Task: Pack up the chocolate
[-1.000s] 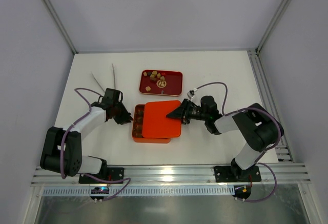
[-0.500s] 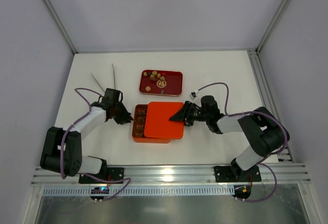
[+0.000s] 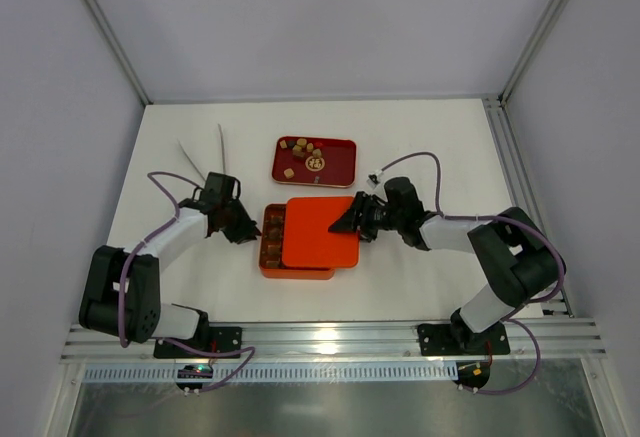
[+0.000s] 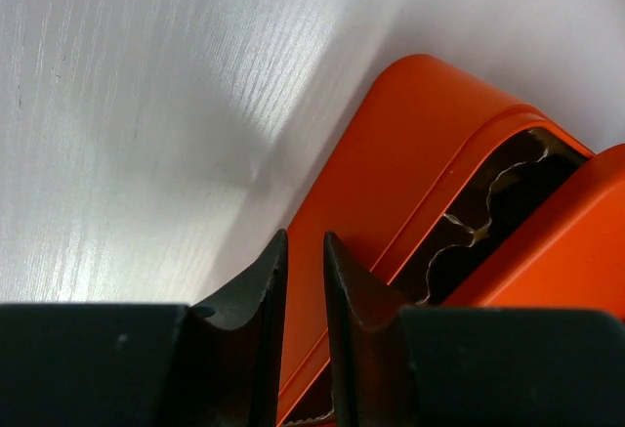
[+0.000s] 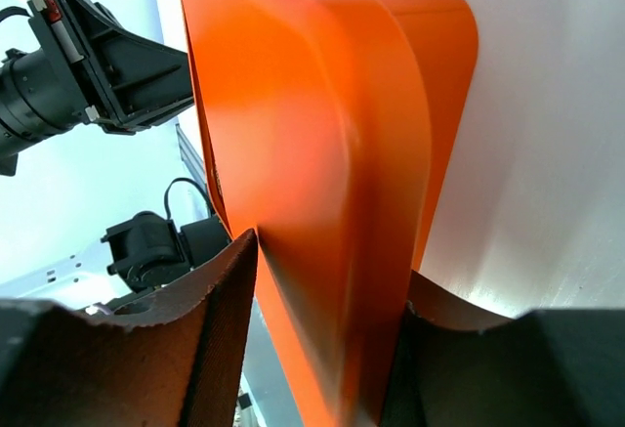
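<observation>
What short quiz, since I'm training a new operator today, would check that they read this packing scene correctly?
1. Fill in: loose chocolates lie on the ___ tray.
2. True or false: the orange lid leaves the left column of the orange box uncovered.
3. The right gripper holds: A the lid, B a chocolate, C the tray.

Key: 1 red; 2 true; 3 A.
</observation>
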